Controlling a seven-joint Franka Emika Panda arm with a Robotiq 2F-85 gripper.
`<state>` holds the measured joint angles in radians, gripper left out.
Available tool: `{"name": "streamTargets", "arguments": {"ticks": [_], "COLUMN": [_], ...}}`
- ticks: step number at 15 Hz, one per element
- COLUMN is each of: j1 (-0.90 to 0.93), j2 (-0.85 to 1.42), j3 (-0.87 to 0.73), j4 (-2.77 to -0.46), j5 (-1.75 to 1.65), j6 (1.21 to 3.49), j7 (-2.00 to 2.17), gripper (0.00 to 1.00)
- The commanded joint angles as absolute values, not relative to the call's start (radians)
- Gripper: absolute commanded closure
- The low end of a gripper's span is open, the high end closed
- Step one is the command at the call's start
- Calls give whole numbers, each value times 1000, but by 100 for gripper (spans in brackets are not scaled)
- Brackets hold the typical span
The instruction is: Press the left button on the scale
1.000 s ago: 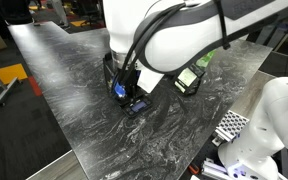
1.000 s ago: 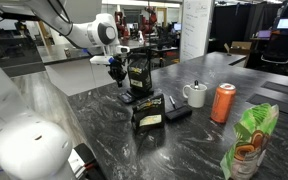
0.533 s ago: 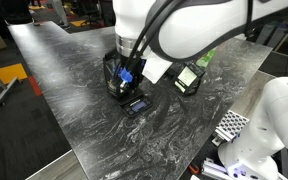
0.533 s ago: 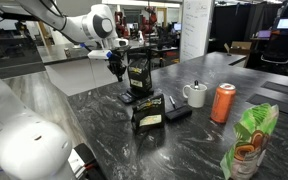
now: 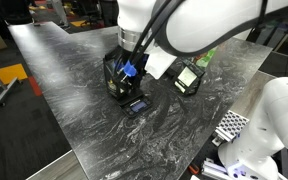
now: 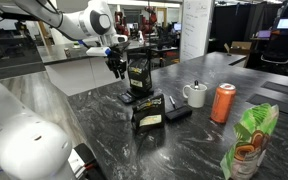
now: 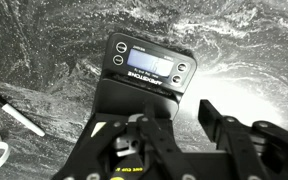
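Scale, exterior view: the scale (image 5: 136, 104) lies flat on the table (image 5: 64, 100), left of frame centre, just below the black bag (image 5: 111, 80).
Gripper, exterior view: the gripper (image 5: 127, 72) hangs above the scale, apart from it; how its fingers stand cannot be told from here.
Scale, exterior view: the scale (image 6: 131, 98) is a thin dark slab at the foot of the black bag (image 6: 138, 70), left of centre. The gripper (image 6: 115, 66) is up and left of it, clear of the table (image 6: 184, 150).
Scale, wrist view: the scale (image 7: 149, 70) fills the upper centre, its display bluish, with a round button (image 7: 118, 60) at its left end.
Fingers, wrist view: the fingers (image 7: 216, 115) stand a little apart at the bottom of the frame, holding nothing.
Handling: probably light, stiff and thin, and apt to skate on the glossy table. No hold is needed, only a straight-down press with one fingertip on the round button, without sideways shove.
Change: in both exterior views the gripper sits higher than a second ago, when it was low over the scale. The scale has not moved.
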<state>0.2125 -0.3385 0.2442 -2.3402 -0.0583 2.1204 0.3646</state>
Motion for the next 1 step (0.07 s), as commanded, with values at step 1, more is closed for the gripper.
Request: {"name": "streamTargets", "arguments": {"ticks": [1], "j1": [198], "j2": [-381], "j3": [252], "j4": [-2368], "j5": [-53], "j6": [2114], "j7": [355], "gripper": [18]}}
